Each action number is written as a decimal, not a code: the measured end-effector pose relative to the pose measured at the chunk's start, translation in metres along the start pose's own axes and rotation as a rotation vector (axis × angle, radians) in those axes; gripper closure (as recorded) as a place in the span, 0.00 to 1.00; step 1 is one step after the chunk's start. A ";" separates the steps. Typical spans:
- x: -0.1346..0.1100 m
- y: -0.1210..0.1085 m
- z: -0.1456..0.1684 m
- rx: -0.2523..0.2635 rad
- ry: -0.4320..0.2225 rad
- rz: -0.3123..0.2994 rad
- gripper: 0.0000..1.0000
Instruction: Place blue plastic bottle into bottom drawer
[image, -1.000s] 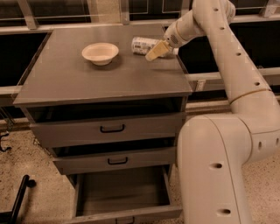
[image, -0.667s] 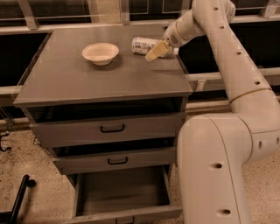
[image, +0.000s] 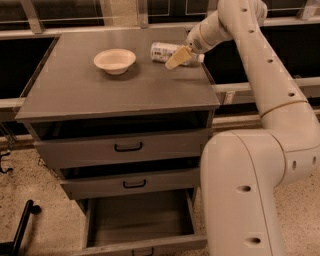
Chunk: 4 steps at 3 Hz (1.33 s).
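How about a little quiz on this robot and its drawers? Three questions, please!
1. Pick one: which drawer is pulled out the furthest? A top drawer, B middle drawer, C bottom drawer.
2. Short answer: what is the gripper right next to, up on the cabinet top?
3. True or false: the blue plastic bottle is already inside the bottom drawer.

Key
1. C.
2. The blue plastic bottle, which lies on its side near the back right corner.
3. False. It is on the cabinet top.
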<state>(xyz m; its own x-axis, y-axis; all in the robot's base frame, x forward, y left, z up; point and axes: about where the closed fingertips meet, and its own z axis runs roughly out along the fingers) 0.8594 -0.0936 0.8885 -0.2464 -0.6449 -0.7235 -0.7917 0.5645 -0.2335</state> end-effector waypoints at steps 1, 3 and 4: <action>0.001 -0.015 0.013 0.056 0.008 0.006 0.20; 0.017 -0.032 0.032 0.112 0.044 0.048 0.21; 0.026 -0.029 0.036 0.100 0.072 0.065 0.27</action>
<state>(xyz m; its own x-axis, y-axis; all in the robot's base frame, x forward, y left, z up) 0.8965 -0.1083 0.8527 -0.3376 -0.6385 -0.6916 -0.7141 0.6524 -0.2538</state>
